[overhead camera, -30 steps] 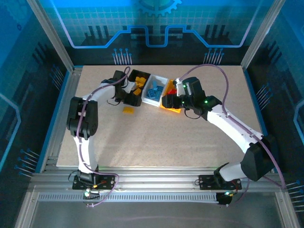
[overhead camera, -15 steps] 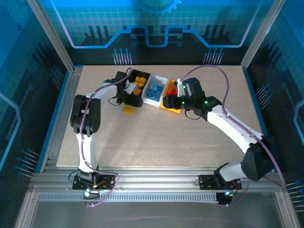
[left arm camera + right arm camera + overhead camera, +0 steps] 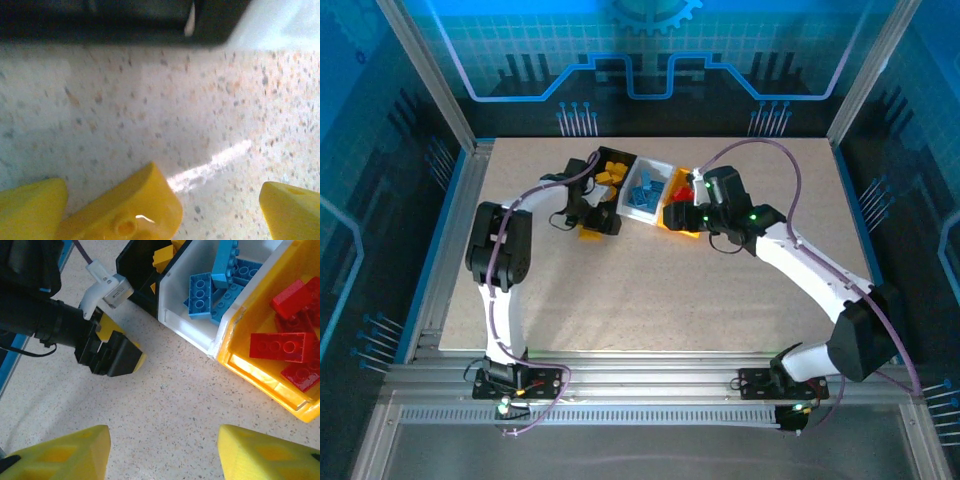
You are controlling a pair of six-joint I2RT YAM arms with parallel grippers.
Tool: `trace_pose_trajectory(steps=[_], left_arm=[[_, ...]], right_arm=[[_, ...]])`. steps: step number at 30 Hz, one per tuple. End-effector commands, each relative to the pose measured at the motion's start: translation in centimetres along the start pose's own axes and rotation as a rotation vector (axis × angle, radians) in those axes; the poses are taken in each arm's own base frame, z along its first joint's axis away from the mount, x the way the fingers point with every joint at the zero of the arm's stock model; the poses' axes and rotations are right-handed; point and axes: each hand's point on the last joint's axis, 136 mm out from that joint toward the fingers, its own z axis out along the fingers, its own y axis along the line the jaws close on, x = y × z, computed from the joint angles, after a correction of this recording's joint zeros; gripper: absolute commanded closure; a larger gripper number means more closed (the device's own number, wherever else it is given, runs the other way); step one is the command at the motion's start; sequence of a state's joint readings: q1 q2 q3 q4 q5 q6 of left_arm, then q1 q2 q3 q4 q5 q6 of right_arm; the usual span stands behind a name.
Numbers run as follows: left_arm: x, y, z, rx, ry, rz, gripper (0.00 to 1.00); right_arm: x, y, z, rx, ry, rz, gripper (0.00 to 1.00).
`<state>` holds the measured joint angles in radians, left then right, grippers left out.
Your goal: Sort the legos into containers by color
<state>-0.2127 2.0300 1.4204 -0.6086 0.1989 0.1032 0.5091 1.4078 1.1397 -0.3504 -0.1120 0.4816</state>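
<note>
The left fingers (image 3: 598,222) are wide open around a yellow brick (image 3: 125,215) by the black bin (image 3: 137,275). The right fingers (image 3: 681,213) are half open, holding nothing.

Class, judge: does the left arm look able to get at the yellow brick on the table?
Probably yes: the left fingers stand open either side of the yellow brick, with nothing else between them.
</note>
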Motion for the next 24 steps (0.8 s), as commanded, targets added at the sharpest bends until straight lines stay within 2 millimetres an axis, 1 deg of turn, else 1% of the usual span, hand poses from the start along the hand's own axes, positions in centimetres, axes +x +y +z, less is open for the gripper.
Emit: trace_pose_trajectory(steps=[1,4,6,8,10,15,19,23,24], left_arm=[[3.1,-1.2,-1.2,-0.010,0.073,-0.038,0.01],[4.7,-2.0,-1.4,-0.033,0.092,-0.023,0.01],[5.8,-2.4,-1.1,-0.048,0.108,-0.014,0.02],[6.6,-2.2,-0.7,-0.080,0.129,-0.024,0.03],[7.1,-1.7,-0.3,-0.115,0.145,-0.042,0.05],[6.9,-0.2,0.3,-0.210,0.171,-0.053,0.11],[6.6,1.0,0.5,-0.282,0.202,-0.066,0.22],[6.2,1.8,0.5,-0.331,0.208,-0.081,0.27],[6.1,1.9,0.6,-0.336,0.211,-0.084,0.31]], right_arm=[[-0.5,0.1,-0.3,-0.015,-0.033,-0.007,0.40],[-0.3,0.1,-0.1,-0.023,-0.035,-0.005,0.40],[-0.1,0.1,0.1,-0.028,-0.035,-0.002,0.40],[0.1,0.0,0.2,-0.031,-0.033,0.004,0.40],[0.3,0.0,0.3,-0.034,-0.031,0.009,0.40],[0.2,0.1,0.3,-0.036,-0.029,0.009,0.40],[0.2,0.2,0.3,-0.035,-0.028,0.018,0.40],[0.1,0.3,0.2,-0.033,-0.033,0.022,0.40],[0.2,0.3,0.2,-0.032,-0.032,0.023,0.40]])
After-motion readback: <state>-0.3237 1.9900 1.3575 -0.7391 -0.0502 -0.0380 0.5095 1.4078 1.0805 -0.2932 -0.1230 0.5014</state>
